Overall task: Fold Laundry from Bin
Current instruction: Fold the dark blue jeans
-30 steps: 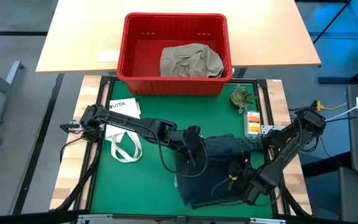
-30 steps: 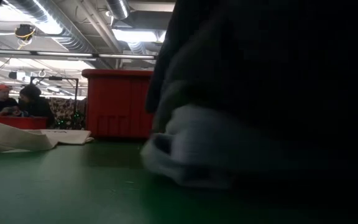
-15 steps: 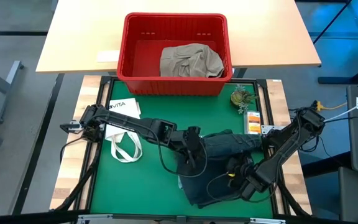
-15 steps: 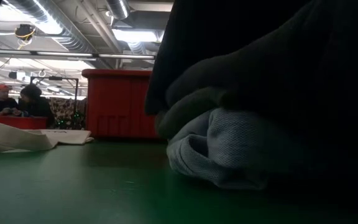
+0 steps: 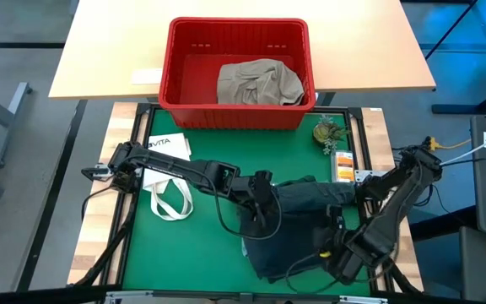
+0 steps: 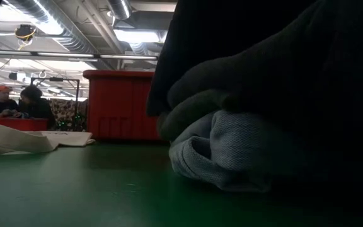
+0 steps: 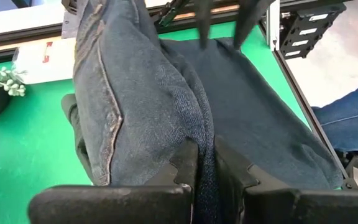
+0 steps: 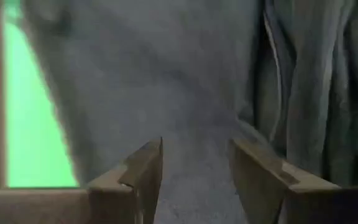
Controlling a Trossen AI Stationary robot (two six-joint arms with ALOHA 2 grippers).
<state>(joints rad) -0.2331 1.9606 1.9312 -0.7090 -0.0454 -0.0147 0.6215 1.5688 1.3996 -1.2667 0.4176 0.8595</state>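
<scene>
Take the red bin (image 5: 239,72) as your landmark: the dark jeans (image 5: 298,224) lie on the green mat (image 5: 184,245) on the near side of it, toward the right edge, while a khaki piece (image 5: 258,83) sits inside the bin itself. The jeans' long axis looks to run roughly across the mat, from a bunched fold on the side nearer the white tote bag (image 5: 169,196) out toward the right rail.

Your left gripper (image 5: 264,203) is at that bunched end, and its fingers (image 7: 188,163) are pinched shut on a ridge of denim (the left wrist view shows the fold rising straight from between them). Your right gripper (image 5: 337,257) is farther from the bin, at the near right corner of the cloth; its fingers (image 8: 145,171) stand apart with flat fabric spread just beyond them, gripping nothing that you can see. So the cloth lies directly ahead of the right claw, and that arm is the nearer one to the free near edge.

The high view gives you both arms and the garment's outline, but not either grip. The wrist views settle the grips, yet lose the layout. The low view is mostly blocked by a roll of cloth (image 6: 232,151) close to the lens, showing only that the fabric sits piled on the mat, with the bin behind it.
</scene>
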